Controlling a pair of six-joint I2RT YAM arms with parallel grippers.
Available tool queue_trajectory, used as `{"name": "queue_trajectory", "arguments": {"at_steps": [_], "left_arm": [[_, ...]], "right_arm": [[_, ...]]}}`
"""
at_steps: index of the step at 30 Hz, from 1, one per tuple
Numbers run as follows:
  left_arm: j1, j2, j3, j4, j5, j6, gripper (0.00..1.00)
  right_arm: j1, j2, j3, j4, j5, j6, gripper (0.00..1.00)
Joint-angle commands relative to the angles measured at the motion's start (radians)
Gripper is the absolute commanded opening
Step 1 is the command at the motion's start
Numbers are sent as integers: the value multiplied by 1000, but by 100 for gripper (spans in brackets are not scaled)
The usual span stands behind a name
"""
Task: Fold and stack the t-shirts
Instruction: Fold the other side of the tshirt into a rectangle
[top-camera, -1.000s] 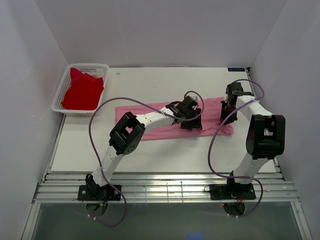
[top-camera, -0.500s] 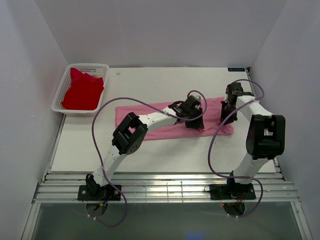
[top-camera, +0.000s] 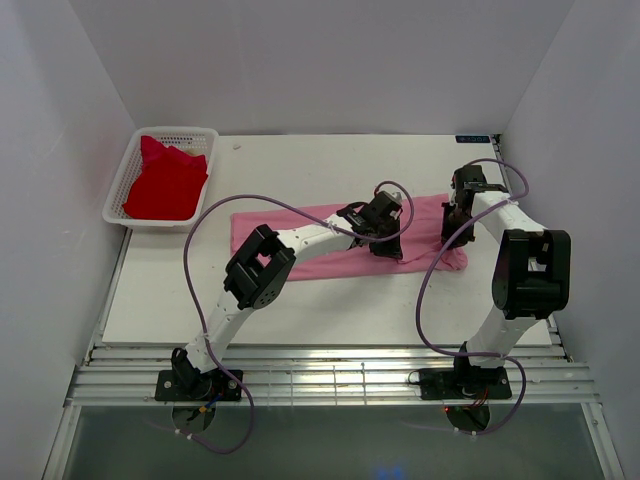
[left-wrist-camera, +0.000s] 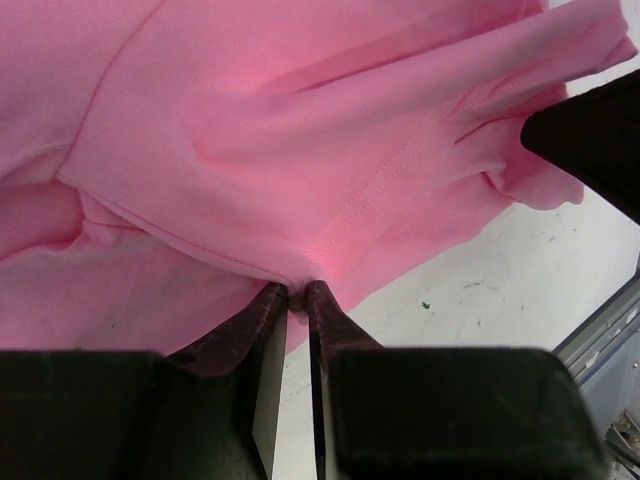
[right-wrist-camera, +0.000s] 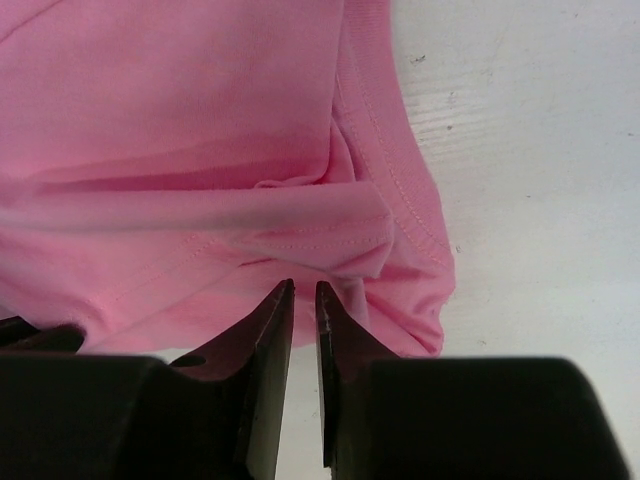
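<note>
We see the pink t-shirt (top-camera: 250, 225) lying in a long band, left to right, on the bench (top-camera: 300, 170). Our left hand (left-wrist-camera: 297, 295) pinches its near edge. Our right hand (right-wrist-camera: 301, 290) sits at its right end, fingers nearly closed, grip unclear.

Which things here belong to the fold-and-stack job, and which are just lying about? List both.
Job: pink t-shirt, pinched by left gripper; red t-shirt.
Lying about: white mesh basket holding the red one; table.
</note>
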Motion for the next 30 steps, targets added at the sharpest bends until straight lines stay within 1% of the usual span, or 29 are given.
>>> {"name": "queue_trajectory", "arguments": {"at_steps": [1,4,8,12,16,21,30], "left_arm": [[-7,-43,-1,-26,-39,35,25],[-5,-84,-46,-36,-71,55,24],[-5,-123,-101,-39,-90,61,24],[-5,-132,-113,-37,-80,53,22],[-5,-143,-118,-42,-94,59,22],[-5,-152,-121,-54,-100,67,21],[-5,-176,-130,-57,-83,58,20]], "right_arm": [[-2,-57,5,1,7,5,21],[-2,-72,25,-19,3,10,25],[-2,-103,82,-54,1,13,28],[-2,-111,119,-70,17,11,29],[-2,-80,134,-80,26,4,30],[-2,-52,107,-61,12,5,29],[-2,-42,-13,-28,-9,24,30]]}}
